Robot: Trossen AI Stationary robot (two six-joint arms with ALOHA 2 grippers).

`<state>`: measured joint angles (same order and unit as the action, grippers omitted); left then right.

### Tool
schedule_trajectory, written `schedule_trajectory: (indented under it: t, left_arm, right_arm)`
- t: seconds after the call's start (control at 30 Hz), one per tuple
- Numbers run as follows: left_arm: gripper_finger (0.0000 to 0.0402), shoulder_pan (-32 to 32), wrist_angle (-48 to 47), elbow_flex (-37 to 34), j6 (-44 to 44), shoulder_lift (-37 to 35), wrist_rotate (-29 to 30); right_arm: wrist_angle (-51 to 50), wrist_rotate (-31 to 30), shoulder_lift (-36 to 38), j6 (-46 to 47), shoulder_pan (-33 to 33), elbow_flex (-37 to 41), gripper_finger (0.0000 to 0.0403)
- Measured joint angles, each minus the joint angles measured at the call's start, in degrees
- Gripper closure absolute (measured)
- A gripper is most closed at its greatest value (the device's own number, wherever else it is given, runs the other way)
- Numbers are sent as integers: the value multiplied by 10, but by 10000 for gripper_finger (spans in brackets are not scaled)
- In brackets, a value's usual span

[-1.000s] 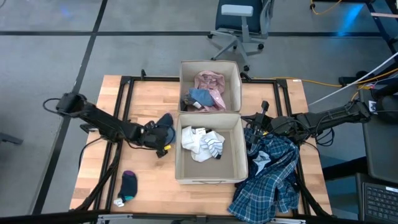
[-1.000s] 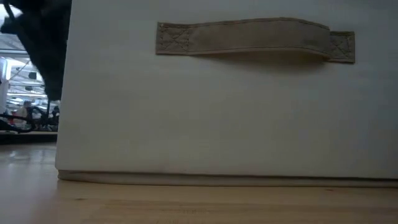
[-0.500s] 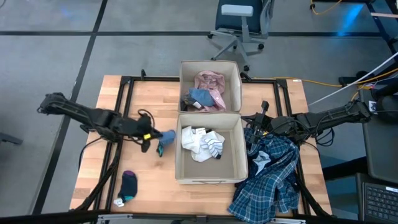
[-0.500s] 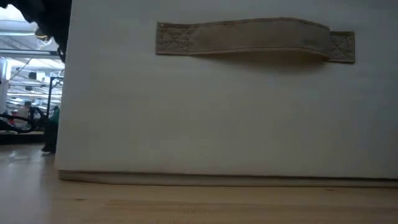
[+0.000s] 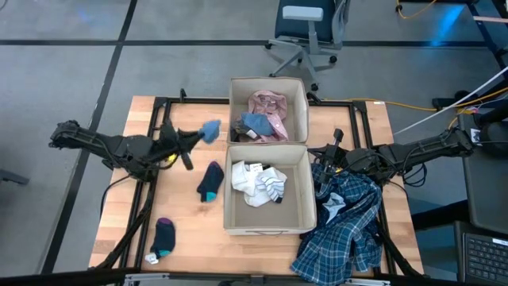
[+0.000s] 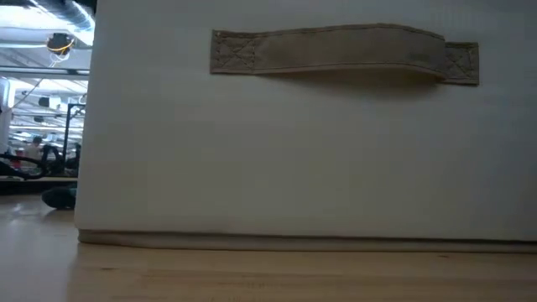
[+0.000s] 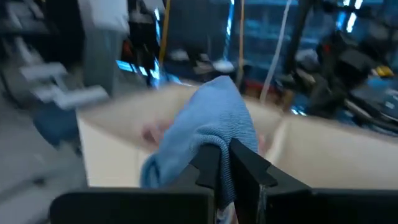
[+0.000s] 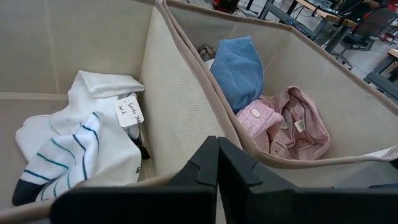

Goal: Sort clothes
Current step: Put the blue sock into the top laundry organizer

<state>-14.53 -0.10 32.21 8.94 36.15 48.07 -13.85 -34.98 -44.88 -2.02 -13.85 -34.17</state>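
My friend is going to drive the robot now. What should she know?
Left gripper: shut on a light blue sock, lifted beside the far bin.
Right gripper: shut, empty, waiting by the plaid shirt.
Done: pink top and blue cloth in the far bin; white clothes in the near bin.
Left: drop the held sock, then sort the dark sock, the purple sock and the plaid shirt.

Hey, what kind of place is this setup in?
Probably a robotics lab or workshop: a wooden table on a black frame, an office chair on grey floor, loose cables, and industrial ceiling lights beyond.
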Motion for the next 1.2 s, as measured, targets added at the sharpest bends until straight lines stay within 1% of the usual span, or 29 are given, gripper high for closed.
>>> schedule_trajectory:
  t: [0.07,0.2,0.3,0.43,0.53,0.63,0.73,0.87,0.93,1.07,1.2]
  left_arm:
    - [382,20,59,0,-62,13,1]
    - [382,69,164,0,-157,54,-5]
    - [382,111,218,1,-185,91,-48]
    - [382,167,225,32,-185,152,-119]
    - [382,199,211,75,-191,210,-157]
    - [382,228,173,131,-206,269,-186]
    - [382,254,111,199,-210,324,-208]
    - [382,286,11,286,-209,387,-258]
    - [382,296,-24,316,-211,413,-263]
    - [382,309,-40,333,-213,446,-264]
    - [377,316,-45,333,-209,455,-265]
  right_arm:
    - [0,0,0,-3,0,0,395]
    - [5,-1,0,-14,0,0,395]
    - [5,-2,0,-14,0,0,395]
    - [5,-2,0,-14,0,0,395]
    - [5,-2,0,-15,0,0,395]
    - [5,-2,0,-17,0,0,395]
    - [5,-2,0,-17,0,0,395]
    - [5,-2,0,-17,0,0,395]
    - [5,-2,0,-17,0,0,395]
    - [5,-2,0,-17,0,0,395]
    - [5,-2,0,-17,0,0,395]
